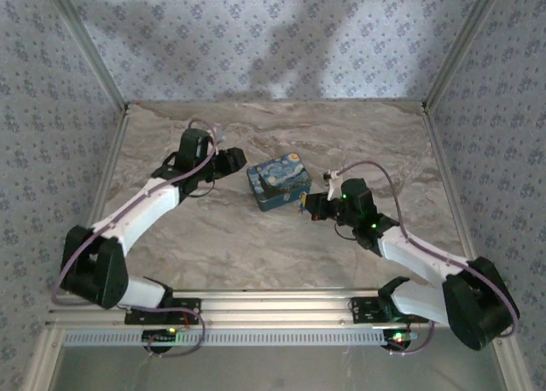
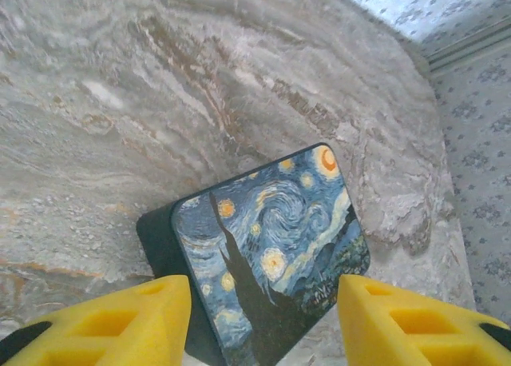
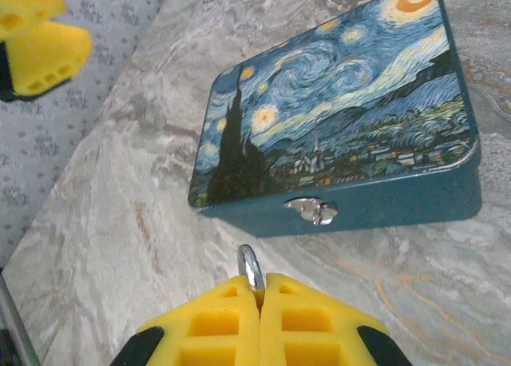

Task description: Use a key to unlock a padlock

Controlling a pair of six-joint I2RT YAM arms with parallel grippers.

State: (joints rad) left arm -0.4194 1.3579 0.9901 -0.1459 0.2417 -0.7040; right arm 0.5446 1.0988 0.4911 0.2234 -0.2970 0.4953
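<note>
Right gripper pinched fully shut on the padlock, with just a silvery loop poking out past the yellow fingertips and the rest hidden between them. Left gripper spread partway, holding nothing, its two yellow fingers framing a corner of the box from above.

Two arms, one table, one box, one clasp, one padlock.

Table in grey-brown marble pattern, walled by flowered wallpaper on the left, far and right sides, with a metal rail along the near edge. Broad bare stretch between rail and box; another bare strip from the box to the far edge.

Box about mid-table, lid facing up, printed with a swirling starry night sky, dark cypress and village; sides deep teal. Left gripper just beside it on the table's left side, right gripper near it on the right.

Small silver clasp on the box's front wall, facing the right gripper. Padlock loop near that clasp, not touching.
</note>
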